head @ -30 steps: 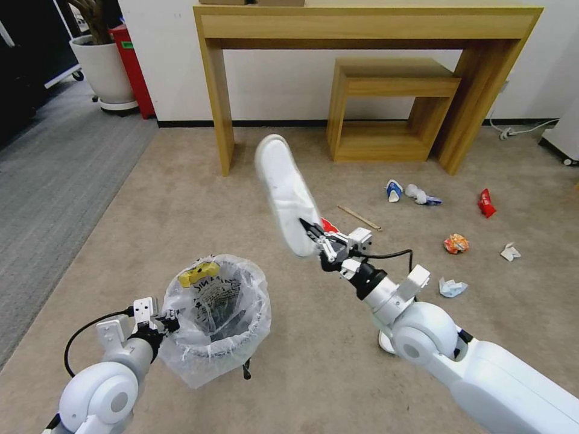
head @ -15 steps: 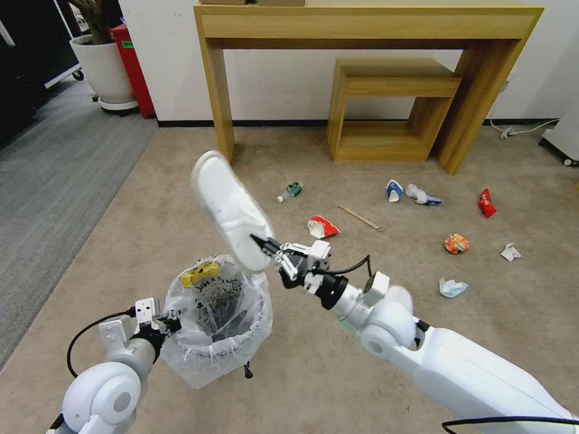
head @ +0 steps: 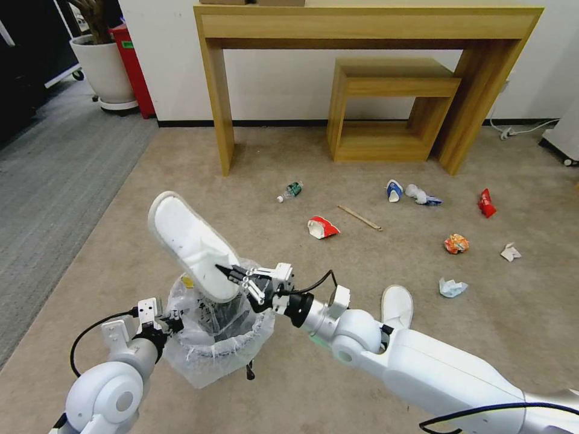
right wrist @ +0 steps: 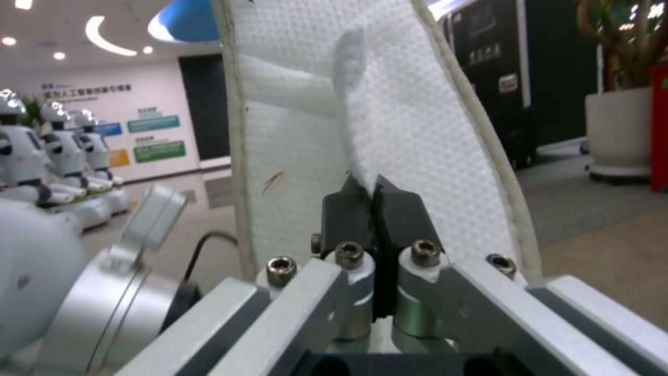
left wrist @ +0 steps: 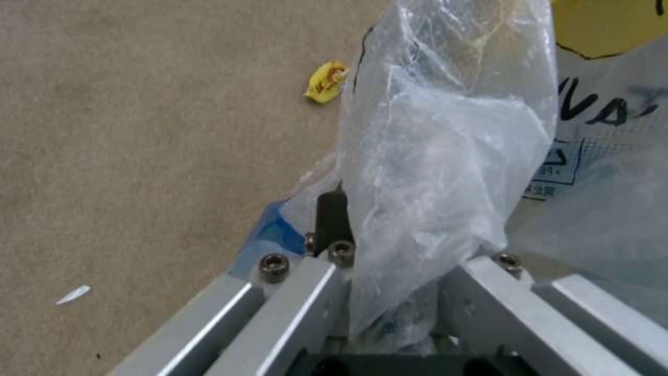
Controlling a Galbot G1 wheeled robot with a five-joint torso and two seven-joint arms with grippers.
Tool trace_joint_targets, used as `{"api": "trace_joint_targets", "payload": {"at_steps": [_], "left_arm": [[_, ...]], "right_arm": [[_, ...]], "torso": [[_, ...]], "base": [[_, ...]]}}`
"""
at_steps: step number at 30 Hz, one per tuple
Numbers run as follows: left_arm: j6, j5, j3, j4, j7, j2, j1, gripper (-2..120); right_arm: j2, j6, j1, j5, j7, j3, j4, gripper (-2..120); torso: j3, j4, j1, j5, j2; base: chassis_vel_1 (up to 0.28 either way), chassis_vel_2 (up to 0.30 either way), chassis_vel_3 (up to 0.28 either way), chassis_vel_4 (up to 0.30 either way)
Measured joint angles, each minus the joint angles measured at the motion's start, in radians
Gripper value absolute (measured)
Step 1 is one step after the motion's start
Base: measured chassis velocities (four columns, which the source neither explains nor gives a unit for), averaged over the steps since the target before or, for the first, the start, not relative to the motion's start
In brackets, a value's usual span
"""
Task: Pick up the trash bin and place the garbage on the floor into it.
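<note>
Head view: right pincer (head: 232, 274) is gripping a white slipper (head: 190, 244) over the bin (head: 220, 331), whose bag rim the left pincer (head: 170, 320) is clenching.

Two white slippers (head: 190, 244); one trash bin (head: 220, 337); one bottle (head: 291, 190); two wooden tables (head: 368, 36).

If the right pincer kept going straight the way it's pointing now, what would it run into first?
Nothing solid that shows. The right pincer, shut on a white slipper, points left and away above the trash bin. Past the slipper lies open floor, though depth is unclear.
</note>
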Motion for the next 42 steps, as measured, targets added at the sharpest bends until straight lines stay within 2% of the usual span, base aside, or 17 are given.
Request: {"api": "trace_joint_targets", "payload": {"at_steps": [10,22,32,33,35,38,39,42], "left_arm": [[-0.002,-0.002,-0.021,-0.02,0.003,0.003,0.018,1],[-0.007,-0.002,-0.037,-0.035,0.007,0.004,0.034,1],[-0.008,-0.002,-0.035,-0.034,0.008,-0.001,0.033,1],[-0.009,-0.001,-0.034,-0.032,0.008,-0.001,0.033,1],[-0.009,-0.001,-0.034,-0.031,0.008,0.0,0.033,1],[-0.011,-0.002,-0.035,-0.03,0.008,0.004,0.031,1],[-0.011,-0.002,-0.035,-0.03,0.008,0.004,0.031,1],[-0.014,-0.001,-0.032,-0.022,0.008,0.003,0.029,1]], "right_arm": [[0.055,0.006,0.062,-0.009,0.006,-0.113,-0.105,0],[0.093,-0.021,0.101,-0.041,0.042,-0.16,-0.165,0],[0.09,-0.029,0.104,-0.055,0.05,-0.169,-0.164,3],[0.086,-0.034,0.104,-0.059,0.05,-0.169,-0.164,13],[0.079,-0.038,0.102,-0.063,0.05,-0.168,-0.163,15],[0.07,-0.041,0.098,-0.07,0.05,-0.16,-0.168,29],[0.07,-0.041,0.098,-0.07,0.05,-0.16,-0.168,29],[0.063,-0.04,0.094,-0.077,0.05,-0.152,-0.173,47]], "torso": [[0.0,0.0001,0.0,0.0,0.0],[0.0,0.0,0.0,0.0001,0.0],[0.0,0.0,0.0,0.0,0.0],[0.0,0.0,0.0,0.0001,0.0],[0.0,0.0,0.0,0.0,0.0],[0.0,-0.0001,0.0,0.0001,0.0],[0.0,-0.0001,0.0,0.0001,0.0],[0.0,0.0,0.0,0.0001,0.0]], "base": [[0.0,0.0,0.0,0.0],[0.0,0.0,0.0,0.0],[0.0,0.0,0.0,0.0],[0.0,0.0,0.0,0.0],[0.0,0.0,0.0,0.0],[0.0,0.0,0.0,0.0],[0.0,0.0,0.0,0.0],[0.0,0.0,0.0,0.0]]}}
